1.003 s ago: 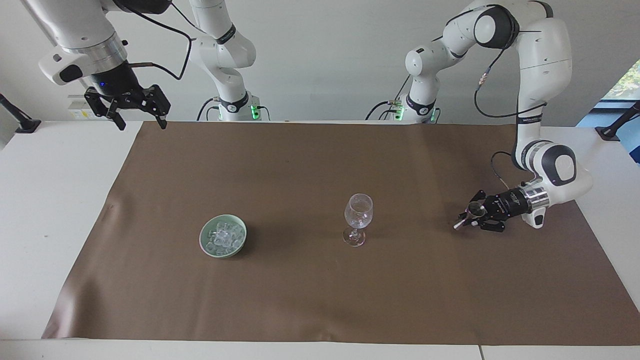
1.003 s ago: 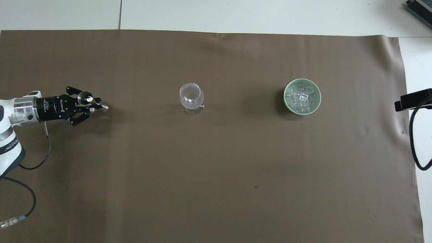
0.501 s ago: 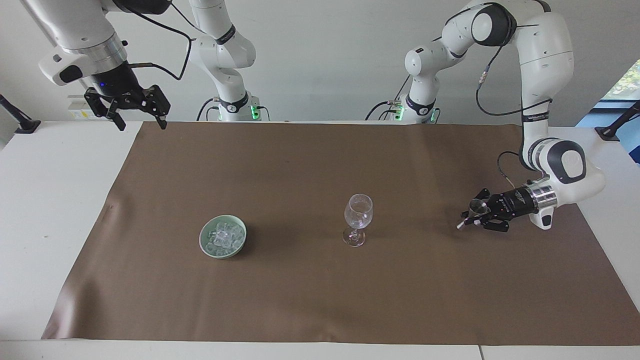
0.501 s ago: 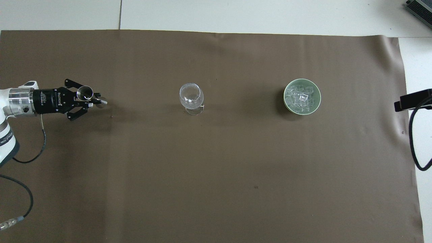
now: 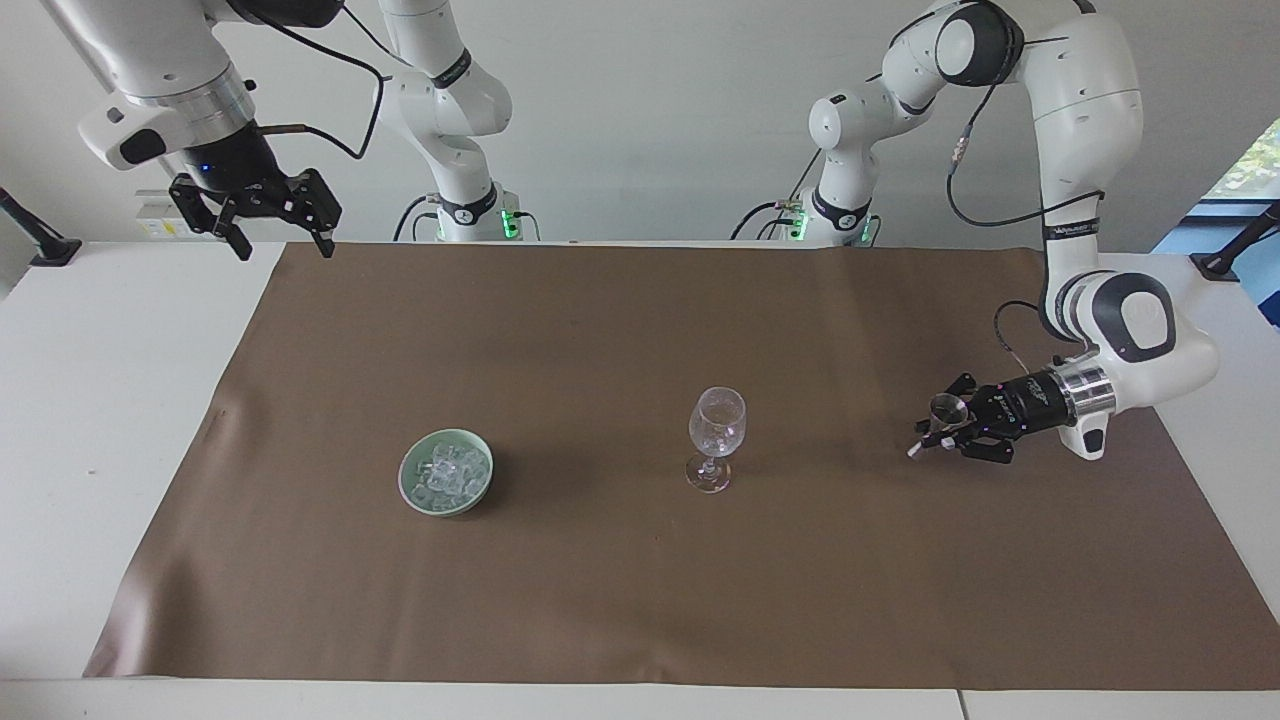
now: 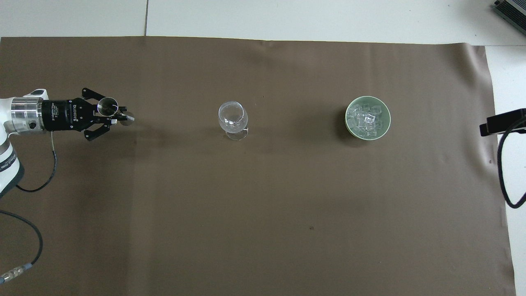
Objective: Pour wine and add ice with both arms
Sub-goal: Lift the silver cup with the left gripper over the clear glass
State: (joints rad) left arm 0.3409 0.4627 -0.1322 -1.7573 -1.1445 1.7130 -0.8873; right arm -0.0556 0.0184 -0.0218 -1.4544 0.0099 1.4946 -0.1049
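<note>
Holding the jigger by its waist, the left gripper is pinched on it low over the brown mat, at the left arm's end of the table. The jigger is tilted, its open mouth up. The glass stands upright mid-mat, well apart from it. The ice lies heaped in the green bowl, toward the right arm's end. The right gripper waits with fingers spread, high over the mat's edge.
</note>
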